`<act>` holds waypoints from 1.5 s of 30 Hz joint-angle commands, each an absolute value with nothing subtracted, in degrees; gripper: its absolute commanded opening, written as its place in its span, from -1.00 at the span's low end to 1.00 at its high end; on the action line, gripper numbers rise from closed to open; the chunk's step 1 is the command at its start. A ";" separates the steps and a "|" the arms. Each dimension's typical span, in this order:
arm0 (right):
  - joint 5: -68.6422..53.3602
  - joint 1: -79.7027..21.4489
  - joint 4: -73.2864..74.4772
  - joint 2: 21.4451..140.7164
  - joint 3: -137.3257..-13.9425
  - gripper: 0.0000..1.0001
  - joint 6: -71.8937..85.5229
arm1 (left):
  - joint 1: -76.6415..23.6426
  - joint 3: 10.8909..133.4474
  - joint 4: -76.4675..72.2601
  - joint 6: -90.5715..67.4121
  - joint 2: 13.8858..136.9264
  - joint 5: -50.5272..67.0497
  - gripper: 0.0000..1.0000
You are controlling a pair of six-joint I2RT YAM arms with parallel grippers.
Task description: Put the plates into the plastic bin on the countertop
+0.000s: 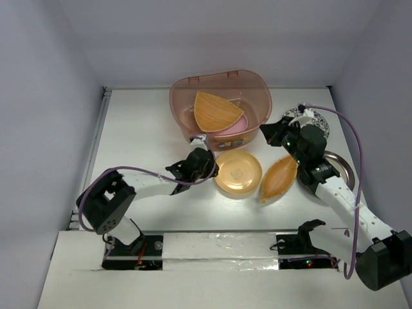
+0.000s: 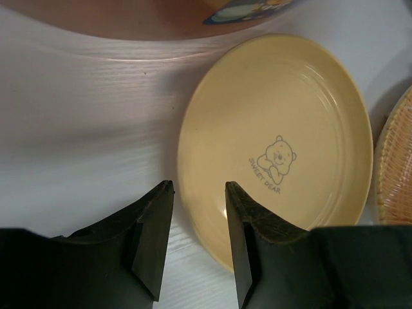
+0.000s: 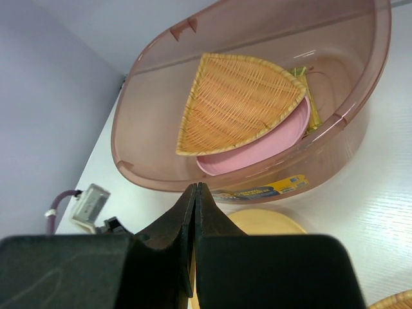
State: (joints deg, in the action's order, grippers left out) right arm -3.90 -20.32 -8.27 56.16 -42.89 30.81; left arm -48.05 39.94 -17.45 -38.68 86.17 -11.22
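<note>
The plastic bin (image 1: 182, 96) is sitting at the far middle of the white surface (image 1: 141, 141), holding a pink plate (image 1: 237, 127) with a woven leaf-shaped plate (image 1: 215, 111) leaning across it. Just in front of the bin, the yellow plate (image 1: 237, 172) is lying flat, and a second leaf-shaped plate (image 1: 279, 178) is lying against its right side. The left end effector (image 1: 205, 158) is hovering in front of the bin's near left corner with its fingers parted over the yellow plate's left rim, gripping nothing. The right end effector (image 1: 273, 132) is hanging just right of the bin's near right corner, its fingers pressed together and holding nothing. To the right of the bin, a blue-and-white floral plate (image 1: 320, 120) and a metal-rimmed plate (image 1: 342, 165) are lying partly hidden behind the right arm.
</note>
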 commanded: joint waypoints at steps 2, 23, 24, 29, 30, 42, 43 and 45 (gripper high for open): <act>-5.27 -20.30 -13.01 56.86 -42.54 -0.99 30.67 | -48.78 43.41 -21.27 -38.59 92.09 -12.57 -0.29; -0.97 -20.30 -13.18 54.41 -40.96 -0.94 31.11 | -49.31 39.38 -7.31 -37.71 69.49 -22.23 -1.00; -0.44 -20.30 -13.27 54.06 -40.78 -0.95 31.55 | -49.31 39.64 -6.25 -37.88 66.82 -22.50 -1.00; 5.78 -20.30 -13.62 50.19 -38.85 -0.94 32.69 | -49.31 41.48 -5.36 -36.92 54.08 -24.25 -1.00; 6.67 -20.30 -13.97 48.45 -38.06 -0.94 32.87 | -49.31 43.14 -5.80 -36.22 53.44 -24.52 -1.00; 12.22 -20.30 -13.36 43.68 -36.30 -0.92 33.49 | -31.03 66.59 -11.42 -27.95 81.10 -14.15 -1.00; 12.13 -20.30 -13.36 43.68 -36.30 -0.92 33.49 | -30.50 68.27 -11.43 -27.78 83.47 -14.24 -1.00; 12.22 -20.30 -13.27 43.86 -36.39 -0.92 33.40 | -29.79 74.66 -9.15 -27.16 91.29 -14.06 -1.00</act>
